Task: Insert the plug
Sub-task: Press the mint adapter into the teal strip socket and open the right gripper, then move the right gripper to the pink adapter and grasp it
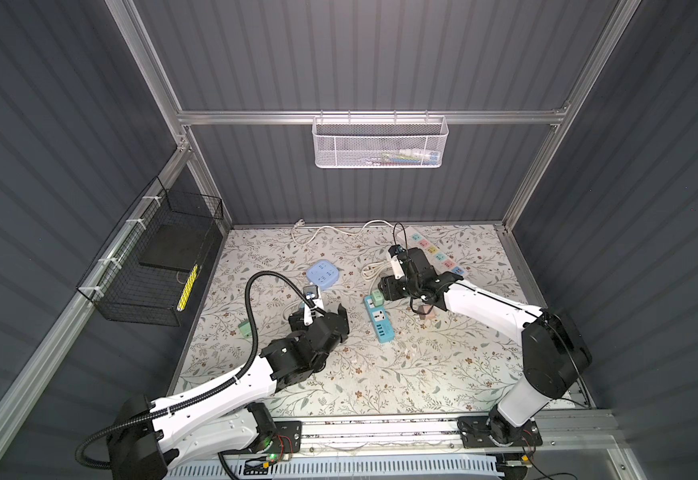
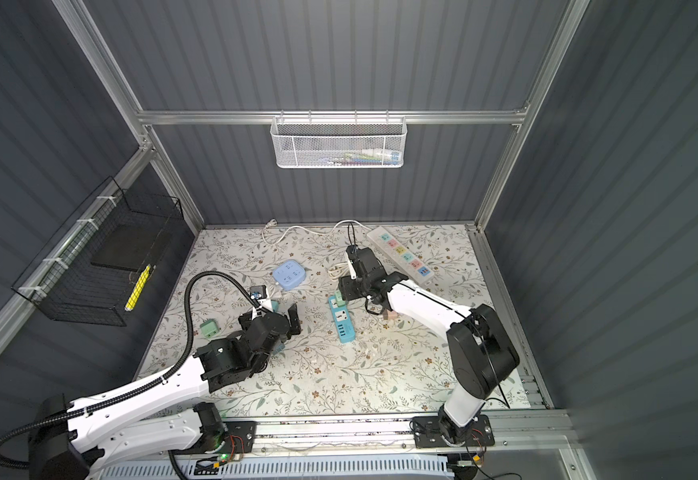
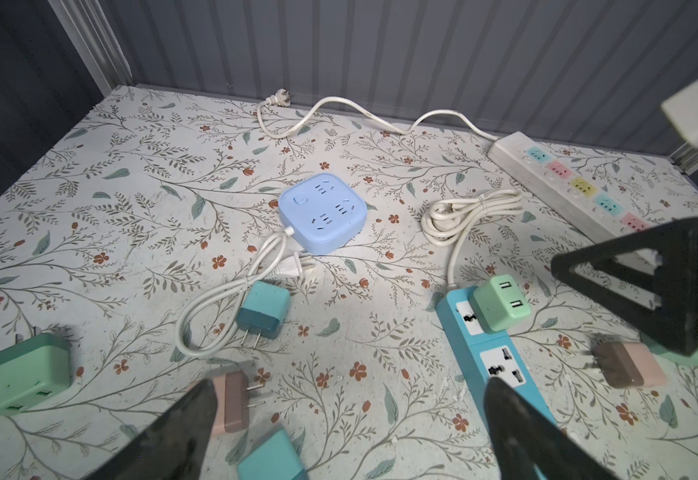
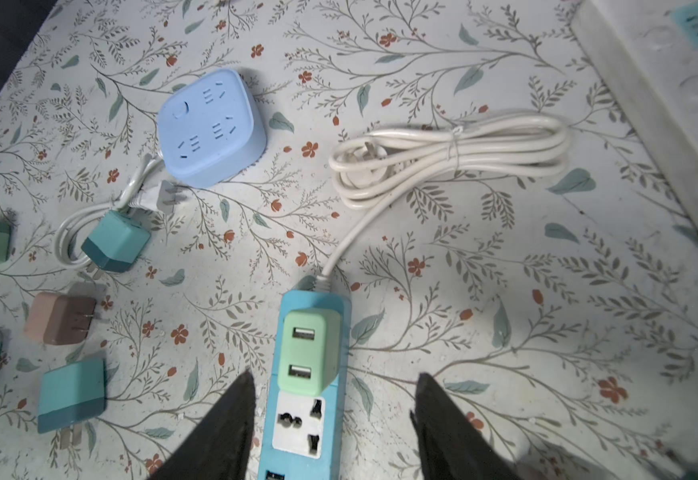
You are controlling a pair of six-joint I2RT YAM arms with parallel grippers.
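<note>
Your left gripper [image 3: 351,384] is hovering with its jaws fully apart and holding nothing, well to the left of the teal power strip [image 4: 299,419]. Loose plugs are lying on the bench [image 3: 131,166] on that same side of the strip: a green adapter [image 3: 27,370] farthest out, then a pink-brown plug [image 3: 231,399] just under the left gripper, and a teal plug [image 3: 264,307] beside a coiled white cord. A blue socket cube [image 3: 322,216] is sitting beyond them, also left of the strip.

On the strip itself, the light green plug [image 4: 310,349] is standing in the end socket nearest the strip's cord. It is looking flush and upright in the right wrist view, so you are probably at the close of the insertion step. Whether its pins are fully home is hidden.

Your right gripper [image 4: 335,376] is straddling the strip just short of that plug. Its jaws are standing apart on either side of the strip and gripping nothing.

Next, you are likely needing a straight lift of the right gripper, clear of the strip's edges, so neither finger is dragging the strip or rocking the plug. If the plug is looking proud, a light press on top is coming first.
</note>
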